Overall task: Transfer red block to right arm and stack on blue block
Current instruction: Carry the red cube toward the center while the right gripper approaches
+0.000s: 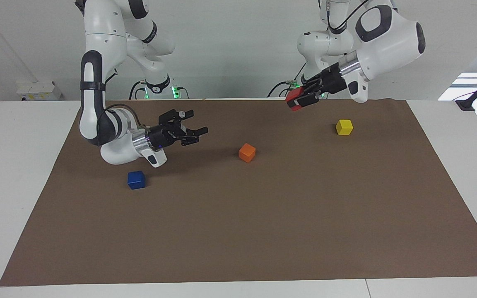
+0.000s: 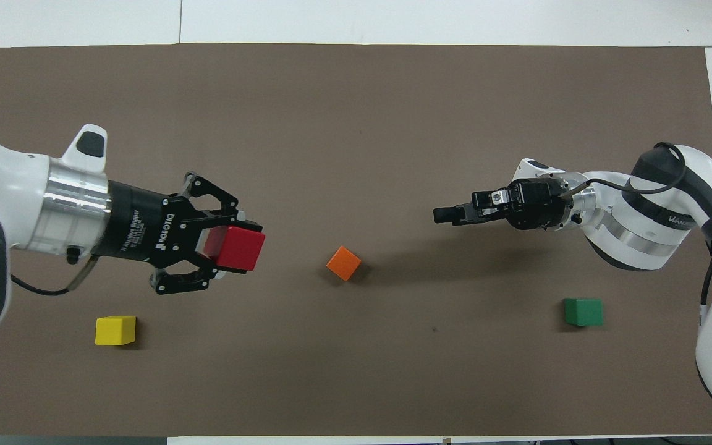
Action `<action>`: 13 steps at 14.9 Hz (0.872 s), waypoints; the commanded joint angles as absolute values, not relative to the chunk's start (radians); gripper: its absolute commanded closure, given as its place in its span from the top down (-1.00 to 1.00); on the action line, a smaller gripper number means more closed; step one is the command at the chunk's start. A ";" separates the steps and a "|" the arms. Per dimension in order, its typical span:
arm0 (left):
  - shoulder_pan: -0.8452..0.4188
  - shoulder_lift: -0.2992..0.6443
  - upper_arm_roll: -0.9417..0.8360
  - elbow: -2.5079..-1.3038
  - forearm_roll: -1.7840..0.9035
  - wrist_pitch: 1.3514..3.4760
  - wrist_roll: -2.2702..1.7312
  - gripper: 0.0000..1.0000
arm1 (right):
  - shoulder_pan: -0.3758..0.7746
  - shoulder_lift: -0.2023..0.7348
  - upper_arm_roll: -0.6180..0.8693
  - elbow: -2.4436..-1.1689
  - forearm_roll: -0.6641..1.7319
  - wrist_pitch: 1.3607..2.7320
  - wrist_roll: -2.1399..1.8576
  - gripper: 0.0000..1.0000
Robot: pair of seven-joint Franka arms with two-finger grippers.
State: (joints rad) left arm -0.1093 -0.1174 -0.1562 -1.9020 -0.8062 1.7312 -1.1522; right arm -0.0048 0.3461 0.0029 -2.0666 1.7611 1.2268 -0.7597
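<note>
My left gripper (image 1: 300,99) is raised above the mat and shut on the red block (image 1: 293,100), a glossy red cube that shows between the fingers in the overhead view as the red block (image 2: 241,248) in the left gripper (image 2: 227,246). The right gripper (image 1: 197,126) hangs open and empty, high over the mat toward the right arm's end, pointing at the left gripper; from above the right gripper (image 2: 442,214) appears side-on. The blue block (image 1: 136,180) lies on the mat beside the right arm's wrist. The right arm hides it in the overhead view.
An orange block (image 1: 247,152) (image 2: 343,262) lies mid-mat between the two grippers. A yellow block (image 1: 344,127) (image 2: 115,330) sits toward the left arm's end, near the robots. A green block (image 2: 583,311) rests near the right arm. The brown mat (image 1: 238,231) covers the table.
</note>
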 commanded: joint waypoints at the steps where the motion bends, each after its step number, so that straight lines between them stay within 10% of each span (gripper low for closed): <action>1: -0.181 -0.146 -0.152 -1.963 -0.842 1.853 -1.245 -1.00 | 0.024 0.344 0.005 -2.080 1.784 1.245 -0.813 1.00; 6: -0.408 -0.176 -0.152 -2.121 -1.009 2.333 -1.436 -1.00 | 0.037 0.341 0.005 -2.089 1.795 1.275 -0.824 1.00; 13: -0.495 -0.109 -0.152 -2.125 -1.314 2.491 -1.529 -1.00 | 0.070 0.341 0.005 -2.103 1.795 1.339 -0.815 1.00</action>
State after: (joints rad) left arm -0.4502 -0.1170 -0.1668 -2.1131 -1.2039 2.4268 -1.5132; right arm 0.0522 0.3482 0.0030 -2.0787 1.7675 1.3111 -0.7960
